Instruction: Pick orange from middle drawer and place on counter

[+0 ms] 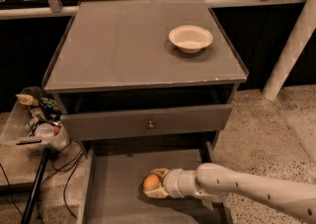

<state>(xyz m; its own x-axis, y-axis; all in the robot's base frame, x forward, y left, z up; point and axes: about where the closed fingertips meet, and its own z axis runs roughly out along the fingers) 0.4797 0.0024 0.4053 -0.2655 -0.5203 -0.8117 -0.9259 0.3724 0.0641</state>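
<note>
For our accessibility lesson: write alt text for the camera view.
The robot's gripper holds the orange just above the floor of the open middle drawer, its arm reaching in from the picture's right. Above, a white bowl sits on the grey counter, toward its back right.

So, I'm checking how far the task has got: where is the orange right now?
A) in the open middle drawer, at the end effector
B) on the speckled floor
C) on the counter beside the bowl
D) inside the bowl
A: the orange is inside the pulled-out drawer, right at the end effector, while the counter carries the bowl and no orange.
</note>
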